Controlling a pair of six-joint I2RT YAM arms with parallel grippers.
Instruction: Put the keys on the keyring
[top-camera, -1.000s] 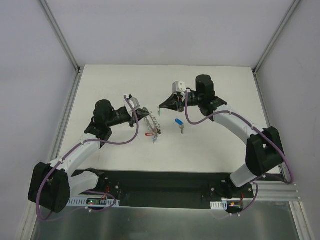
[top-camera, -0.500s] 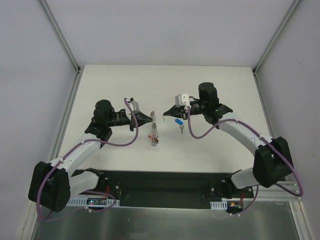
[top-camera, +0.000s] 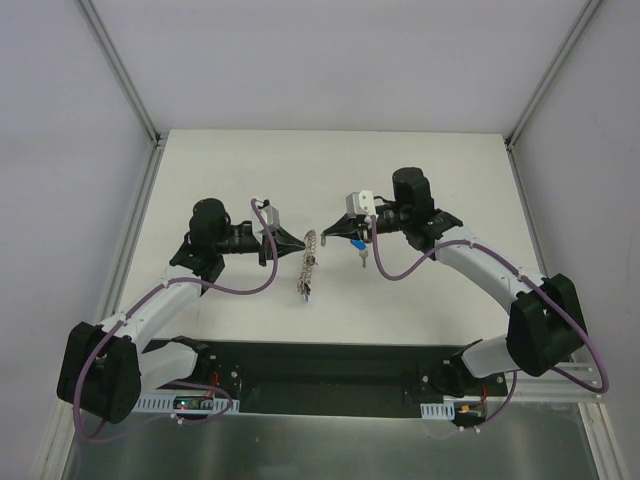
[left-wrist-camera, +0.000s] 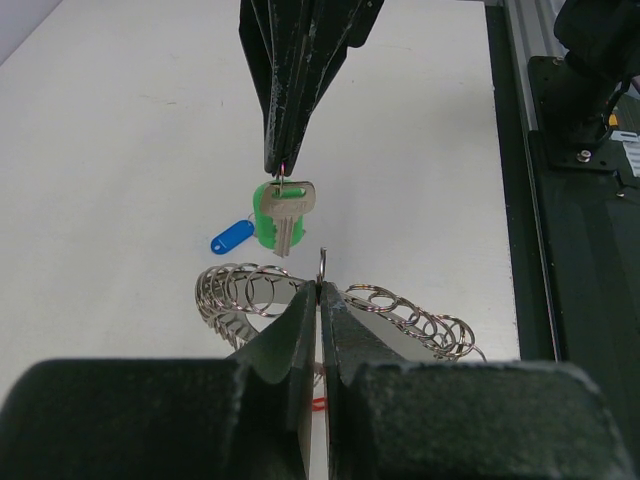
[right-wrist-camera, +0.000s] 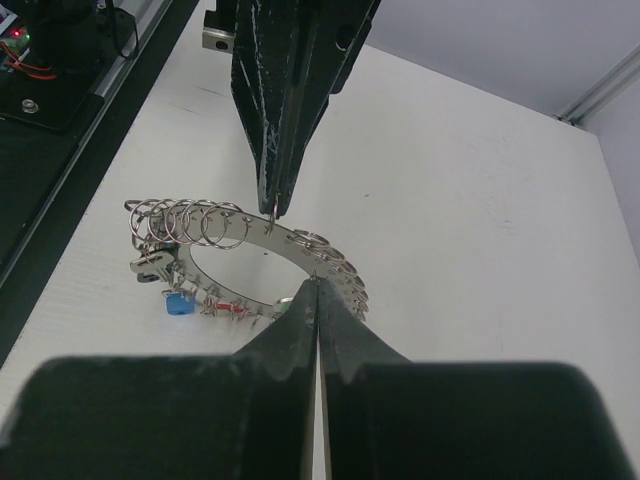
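My left gripper (top-camera: 288, 243) is shut on one small ring on the rim of the keyring (top-camera: 309, 256), a wide silvery ring held upright above the table; its shut tips show in the left wrist view (left-wrist-camera: 321, 285). My right gripper (top-camera: 322, 228) is shut on the split ring of the green-tagged key (left-wrist-camera: 283, 210), which hangs just beyond the keyring's (left-wrist-camera: 250, 290) top rim. The blue-tagged key (top-camera: 357, 243) lies loose on the table; it also shows in the left wrist view (left-wrist-camera: 232, 236). In the right wrist view my shut right gripper (right-wrist-camera: 317, 283) almost touches the keyring (right-wrist-camera: 290, 240).
Red (right-wrist-camera: 228, 308) and blue (right-wrist-camera: 180, 303) tags hang from the keyring's lower rim. The black base rail (top-camera: 320, 375) runs along the table's near edge. Metal frame posts (top-camera: 120, 75) stand at the back corners.
The left gripper has swung the keyring from tilted to upright, edge-on to the top camera. The right gripper has come toward the table's near edge with the green-tagged key, close to the ring's rim.
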